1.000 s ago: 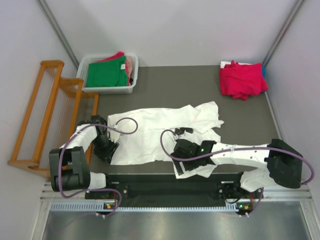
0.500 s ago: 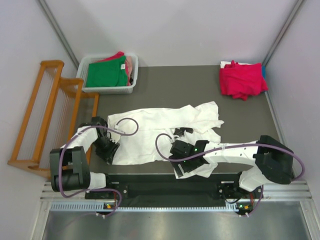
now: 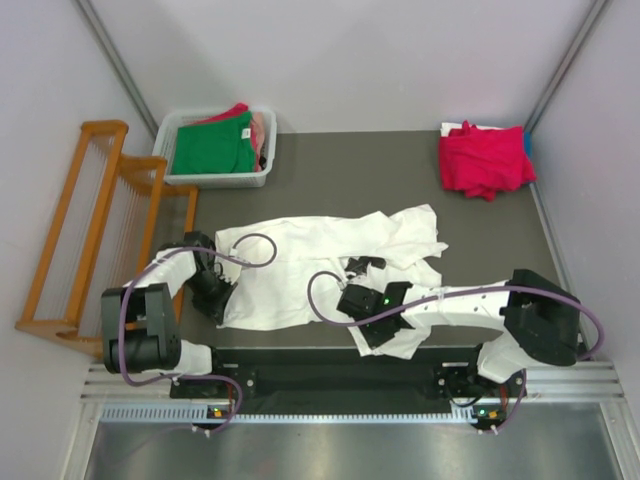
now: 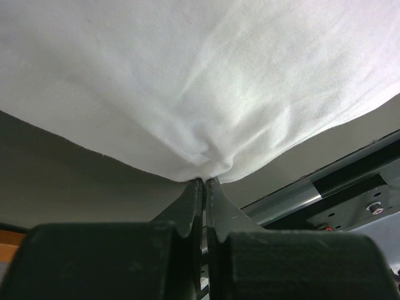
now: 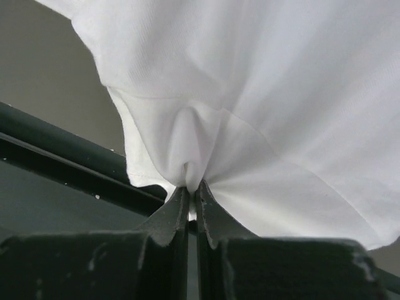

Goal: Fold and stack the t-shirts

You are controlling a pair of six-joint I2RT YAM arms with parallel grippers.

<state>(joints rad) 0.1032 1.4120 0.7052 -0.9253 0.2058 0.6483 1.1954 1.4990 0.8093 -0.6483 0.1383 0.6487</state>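
A white t-shirt (image 3: 320,262) lies spread across the near half of the dark table. My left gripper (image 3: 221,303) is shut on its near left hem, the cloth (image 4: 206,94) bunched at the closed jaws (image 4: 204,182). My right gripper (image 3: 372,328) is shut on the near right part of the same shirt, a pinched fold (image 5: 194,140) rising from its jaws (image 5: 192,189). A green t-shirt (image 3: 212,146) lies on top in the basket with pinkish red cloth (image 3: 232,112) behind it. A crimson t-shirt heap (image 3: 484,159) sits at the back right corner.
The white slatted basket (image 3: 216,178) stands at the back left. An orange wooden rack (image 3: 85,235) stands beyond the table's left edge. Grey walls close the back and sides. The black rail carrying the arm bases (image 3: 330,378) runs along the near edge.
Both grippers have shut on the white t-shirt's near edge. The right gripper turned a little and barely moved along the cloth; the left one stayed at the left hem.
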